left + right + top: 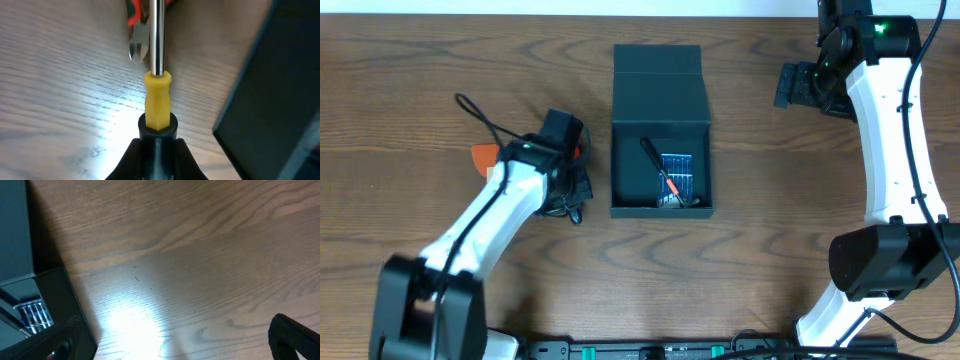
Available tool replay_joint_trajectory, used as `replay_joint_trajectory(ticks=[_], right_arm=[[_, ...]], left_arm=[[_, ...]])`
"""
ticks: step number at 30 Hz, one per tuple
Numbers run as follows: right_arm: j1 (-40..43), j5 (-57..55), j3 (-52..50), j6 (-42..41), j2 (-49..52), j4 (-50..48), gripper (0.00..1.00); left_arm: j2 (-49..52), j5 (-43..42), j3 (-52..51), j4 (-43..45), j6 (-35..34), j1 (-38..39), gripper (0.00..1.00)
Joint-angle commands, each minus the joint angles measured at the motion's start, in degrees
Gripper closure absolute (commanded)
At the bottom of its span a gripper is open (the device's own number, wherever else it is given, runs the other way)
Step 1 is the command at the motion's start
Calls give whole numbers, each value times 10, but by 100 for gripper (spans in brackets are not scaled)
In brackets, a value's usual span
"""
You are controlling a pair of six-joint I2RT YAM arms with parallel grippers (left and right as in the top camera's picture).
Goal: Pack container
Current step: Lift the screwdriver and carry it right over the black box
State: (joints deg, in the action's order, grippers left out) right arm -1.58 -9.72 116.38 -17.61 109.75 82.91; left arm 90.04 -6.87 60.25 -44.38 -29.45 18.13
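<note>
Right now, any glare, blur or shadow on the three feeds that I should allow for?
Overhead: sharp except for the motion-blurred left arm, and evenly lit, the container softly shadowed inside. Left wrist: white glare on the table; the screwdriver is clear, the cutters beyond it blurred. Right wrist: a glare patch on the table too, the container's edge soft and dark at left.

no readable text, labels, brands or numbers anywhere

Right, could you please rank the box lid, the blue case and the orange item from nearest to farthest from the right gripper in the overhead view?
1. The box lid, flipped open, lies closest to the right gripper.
2. The blue case, inside the box.
3. The orange item, at the far left, past the box.
</note>
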Motion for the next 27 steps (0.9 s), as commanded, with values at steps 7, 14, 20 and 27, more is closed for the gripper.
replay_joint_trajectory(ticks=[7,14,20,27], right_arm=[[0,-6,10,-8,-4,1,1],[0,-6,10,-8,-4,1,1],[0,-6,10,-8,-4,1,1],[1,-6,10,-8,-4,1,1]], left_arm=[[-112,50,24,15,59,1,94],[-151,15,24,67,134,1,94],[-152,-92,24,123,205,1,94],[-151,-155,24,171,233,7,94]])
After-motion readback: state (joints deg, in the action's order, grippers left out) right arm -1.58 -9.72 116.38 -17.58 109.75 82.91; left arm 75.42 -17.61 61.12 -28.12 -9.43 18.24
